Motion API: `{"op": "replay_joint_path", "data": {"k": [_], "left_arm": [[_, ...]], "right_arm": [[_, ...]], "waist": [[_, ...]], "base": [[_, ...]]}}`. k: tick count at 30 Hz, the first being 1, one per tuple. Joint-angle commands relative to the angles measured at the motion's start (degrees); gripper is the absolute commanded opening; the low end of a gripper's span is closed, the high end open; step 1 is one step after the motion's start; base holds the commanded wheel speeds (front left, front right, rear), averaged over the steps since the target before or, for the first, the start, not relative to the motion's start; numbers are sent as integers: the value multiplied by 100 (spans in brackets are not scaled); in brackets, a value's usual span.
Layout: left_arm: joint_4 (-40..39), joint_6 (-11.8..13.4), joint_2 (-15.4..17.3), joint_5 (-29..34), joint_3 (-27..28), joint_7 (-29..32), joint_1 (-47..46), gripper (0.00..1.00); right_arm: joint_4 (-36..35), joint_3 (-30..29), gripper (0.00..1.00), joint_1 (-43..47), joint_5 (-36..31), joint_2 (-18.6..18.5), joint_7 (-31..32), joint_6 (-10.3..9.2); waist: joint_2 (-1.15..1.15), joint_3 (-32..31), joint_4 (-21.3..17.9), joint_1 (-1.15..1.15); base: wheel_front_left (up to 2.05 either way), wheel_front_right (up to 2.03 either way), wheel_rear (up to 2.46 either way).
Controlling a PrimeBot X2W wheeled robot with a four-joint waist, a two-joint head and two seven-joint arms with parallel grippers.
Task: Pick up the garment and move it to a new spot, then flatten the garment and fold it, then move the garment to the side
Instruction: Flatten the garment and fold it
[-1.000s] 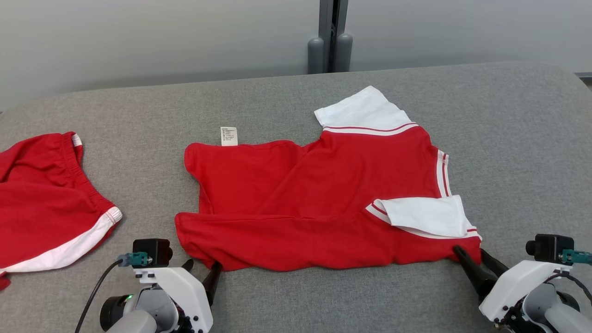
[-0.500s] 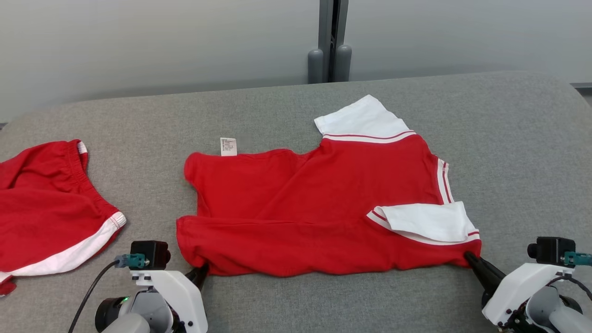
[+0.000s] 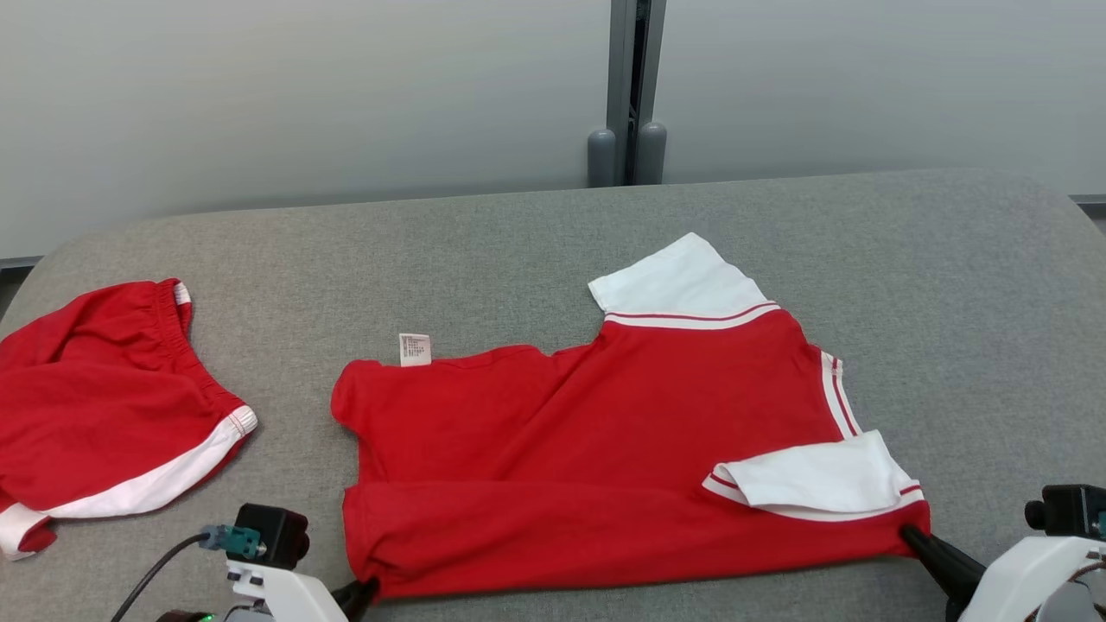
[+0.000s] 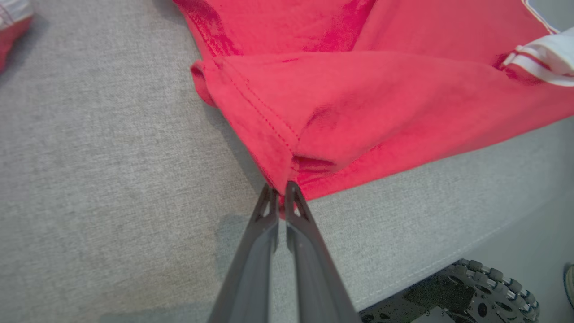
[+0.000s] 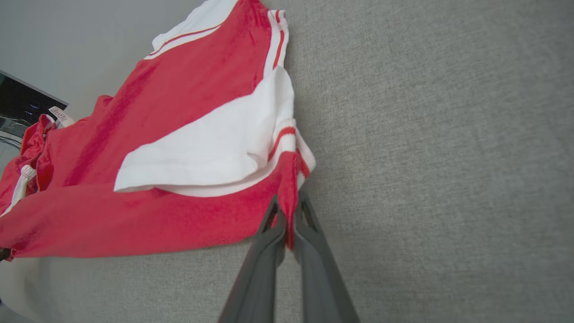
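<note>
The garment [image 3: 605,441] is a red shirt with white sleeves and striped trim, spread across the grey table [image 3: 518,250], near edge folded over. My left gripper [image 3: 367,590] is shut on its near left corner; the left wrist view shows the red hem [image 4: 287,152] pinched between the dark fingertips [image 4: 280,197]. My right gripper [image 3: 912,536] is shut on the near right corner, just below the folded white sleeve [image 3: 812,475]. In the right wrist view a strip of red cloth [image 5: 289,211] runs down between the fingers.
A second red garment with white trim [image 3: 104,415] lies at the table's left edge. A white care label [image 3: 415,349] sticks out of the shirt's far edge. Grey posts [image 3: 626,155] stand behind the table. The near table edge and a wheeled base [image 4: 484,287] show in the left wrist view.
Both grippers have shut on the shirt's near corners. The head camera has tilted up, so the whole scene sits lower. The shirt's near edge has come toward me a little.
</note>
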Motion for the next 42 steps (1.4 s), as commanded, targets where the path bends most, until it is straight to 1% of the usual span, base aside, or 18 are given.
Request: {"op": "replay_joint_path", "data": {"k": [1,10,13,16,17,18,19,29,34,36,38,42], "left_arm": [[-25,26,38,-19,2,11,55,0],[-720,292,439,-142,-86,365,473,0],[-851,327,525,-183,-85,435,558,0],[-944,388,580,-210,-103,511,643,0],[-965,412,581,-220,-102,512,641,0],[-991,417,579,-227,-109,536,645,75],[-992,444,575,-245,-106,546,655,100],[-1082,561,602,-133,-49,464,562,100],[-1125,715,589,64,117,192,339,100],[-1062,809,590,227,200,62,178,100],[-1005,868,517,315,286,-50,-16,100],[-702,863,347,397,446,-158,-512,100]], "right_arm": [[-13,-50,0,67,35,-64,11,-1],[-548,-535,0,911,-49,-277,369,-1],[-693,-775,0,1121,-159,-274,525,-1],[-783,-1039,0,1291,-296,-166,698,-1],[-800,-1138,31,1329,-341,-121,769,-1],[-837,-1306,100,1393,-439,-13,919,-1],[-859,-1400,100,1429,-502,43,987,-1],[-1436,-2344,100,1755,-1191,547,1629,0],[-1947,-2791,100,1803,-1530,807,1863,0],[-2141,-2949,100,1697,-1709,886,1929,0],[-2297,-3083,100,1504,-1899,964,1986,0],[-2432,-3252,100,888,-2240,1163,2074,0]], "waist": [[0,-4,5,0],[0,-75,14,0],[0,-81,-8,0],[0,-84,-31,0],[0,-80,-34,0],[0,-74,-34,0],[0,-73,-34,0],[0,-92,7,0],[0,-30,46,0],[0,43,48,0],[0,153,46,0],[0,422,43,0]], "base": [[0,0,0],[0,0,0],[0,0,0],[0,0,0],[0,0,0],[0,0,0],[0,0,0],[0,0,0],[0,0,0],[0,0,0],[0,0,0],[0,0,0]]}}
